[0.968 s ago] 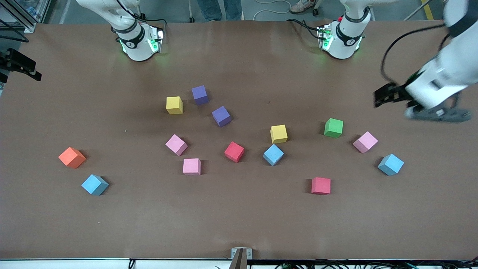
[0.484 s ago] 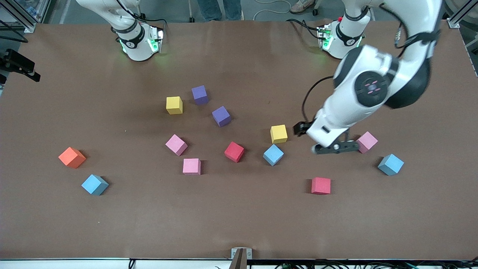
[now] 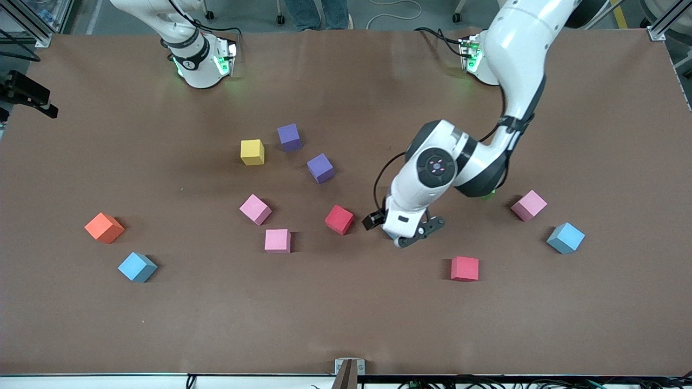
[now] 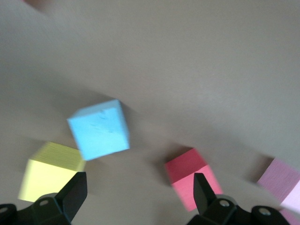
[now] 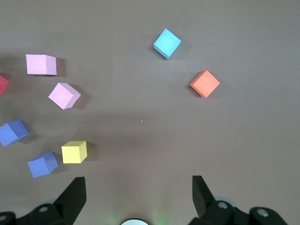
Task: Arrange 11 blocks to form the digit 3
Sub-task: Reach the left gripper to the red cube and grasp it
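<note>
The blocks lie scattered and apart on the brown table. My left gripper [image 3: 409,237] is open and empty, low over the table's middle, between a red cube [image 3: 339,219] and another red cube [image 3: 464,268]. Its arm hides a yellow and a light blue cube; the left wrist view shows that light blue cube [image 4: 99,129], the yellow cube [image 4: 49,171] and a red cube [image 4: 192,176] just ahead of the open left gripper [image 4: 138,197]. Only a sliver of the green cube [image 3: 488,195] shows. My right gripper [image 5: 138,197] waits open, high at the table's right-arm end.
Toward the right arm's end lie a yellow cube [image 3: 252,152], two purple cubes [image 3: 290,136] [image 3: 320,168], two pink cubes [image 3: 255,209] [image 3: 277,241], an orange cube [image 3: 104,227] and a light blue cube [image 3: 137,267]. A pink cube [image 3: 529,205] and a light blue cube [image 3: 565,237] lie toward the left arm's end.
My left arm has swung from the table's left-arm end to the middle and come down, now covering the yellow, light blue and green cubes. No cube has moved.
</note>
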